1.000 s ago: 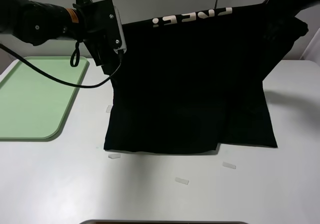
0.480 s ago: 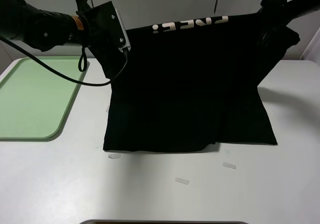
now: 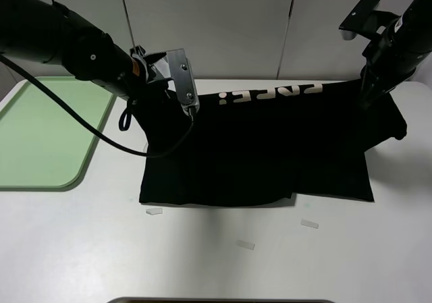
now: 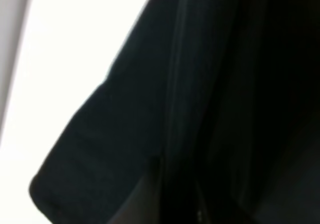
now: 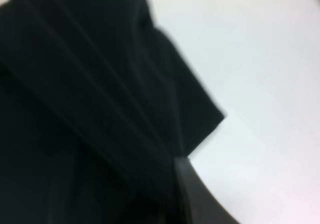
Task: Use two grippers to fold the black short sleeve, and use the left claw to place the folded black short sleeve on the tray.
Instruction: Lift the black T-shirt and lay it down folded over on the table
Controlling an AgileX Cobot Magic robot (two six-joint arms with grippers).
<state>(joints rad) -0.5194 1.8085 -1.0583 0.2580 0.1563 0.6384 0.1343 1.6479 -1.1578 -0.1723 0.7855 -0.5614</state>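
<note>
While both arms are holding it up by its far edge, the one black short sleeve is hanging as a soft, matte cotton sheet. Its top is raised off the smooth white tabletop and its near hem is lying flat on it. One line of pale block lettering is running upside down along the raised edge.

Two grippers are working on the shirt. The left gripper, carrying one silver metal bracket and one looped black cable, is gripping the shirt's raised left corner, its jaws clenched on the cloth. The right gripper, all black and blocky, is pinching the raised right corner, its jaws likewise clamped on the fabric. Both wrist cameras are showing only dark, blurred cloth with stitched hems against the pale surface.

One pale green tray, smooth plastic with rounded corners and a low raised rim, is sitting to the left of the shirt, apart from it. Three small white slips, thin and rectangular, are lying on the tabletop just in front of the shirt's near hem, each separate from the others and none touching the cloth.
</note>
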